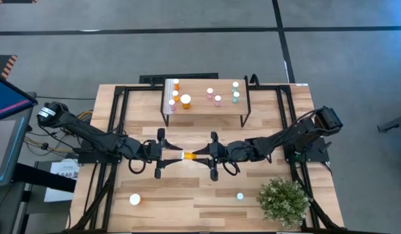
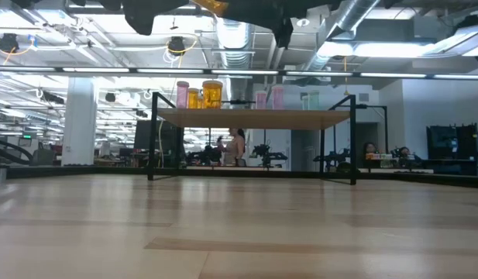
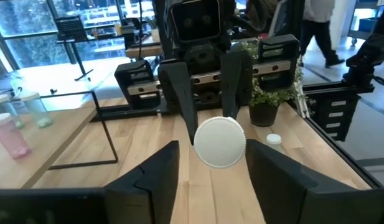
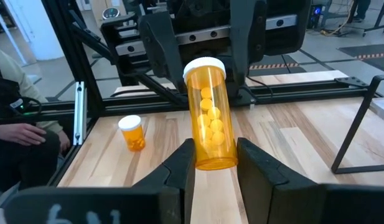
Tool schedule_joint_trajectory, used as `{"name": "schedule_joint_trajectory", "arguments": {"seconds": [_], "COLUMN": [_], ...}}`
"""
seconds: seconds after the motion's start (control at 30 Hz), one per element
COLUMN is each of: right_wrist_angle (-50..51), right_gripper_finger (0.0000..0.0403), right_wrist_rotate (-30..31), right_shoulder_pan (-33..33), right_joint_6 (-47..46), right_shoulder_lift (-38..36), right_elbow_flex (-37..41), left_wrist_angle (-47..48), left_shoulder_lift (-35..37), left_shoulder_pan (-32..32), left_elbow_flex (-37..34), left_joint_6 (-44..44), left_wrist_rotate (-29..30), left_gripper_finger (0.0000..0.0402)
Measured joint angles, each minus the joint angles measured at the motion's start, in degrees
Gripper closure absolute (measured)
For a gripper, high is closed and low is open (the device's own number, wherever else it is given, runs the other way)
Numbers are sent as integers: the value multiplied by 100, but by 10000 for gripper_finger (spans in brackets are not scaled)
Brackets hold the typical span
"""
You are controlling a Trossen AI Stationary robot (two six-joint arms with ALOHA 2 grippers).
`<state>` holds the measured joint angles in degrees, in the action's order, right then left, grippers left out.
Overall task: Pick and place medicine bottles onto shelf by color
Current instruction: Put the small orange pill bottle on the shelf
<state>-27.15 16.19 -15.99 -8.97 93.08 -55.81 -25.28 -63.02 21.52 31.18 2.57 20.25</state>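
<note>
Shelf [image 1: 206,109] stands at the table's [image 1: 206,201] far edge, bottles [image 1: 213,96] on top. Potted plant [image 1: 283,200] at near right — two bottles apart on the near table.

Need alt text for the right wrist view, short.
The right pincer holds a large orange bottle by its base, its white cap pointing at the left pincer, whose fingers flank the cap. A wider orange bottle stands on the wooden table beyond, and a person's hand shows at the table's edge.
</note>
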Motion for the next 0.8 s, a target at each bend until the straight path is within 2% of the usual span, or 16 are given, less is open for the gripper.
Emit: {"name": "schedule_joint_trajectory", "arguments": {"seconds": [0.17, 0.37, 0.8], "right_wrist_angle": [1, 34, 143], "right_gripper_finger": [290, 290, 290], "right_wrist_rotate": [2, 4, 6], "right_shoulder_pan": [0, 0, -11], "right_joint_6": [4, 2, -4], "right_shoulder_lift": [0, 0, 0], "right_elbow_flex": [0, 0, 0], "left_wrist_angle": [-165, 296, 689], "left_shoulder_lift": [-168, -648, -693], "left_shoulder_pan": [-147, -321, -282], "left_elbow_flex": [70, 541, 768], "left_joint_6": [0, 20, 76], "left_wrist_rotate": [-221, -450, -453], "left_gripper_finger": [213, 216, 253]}}
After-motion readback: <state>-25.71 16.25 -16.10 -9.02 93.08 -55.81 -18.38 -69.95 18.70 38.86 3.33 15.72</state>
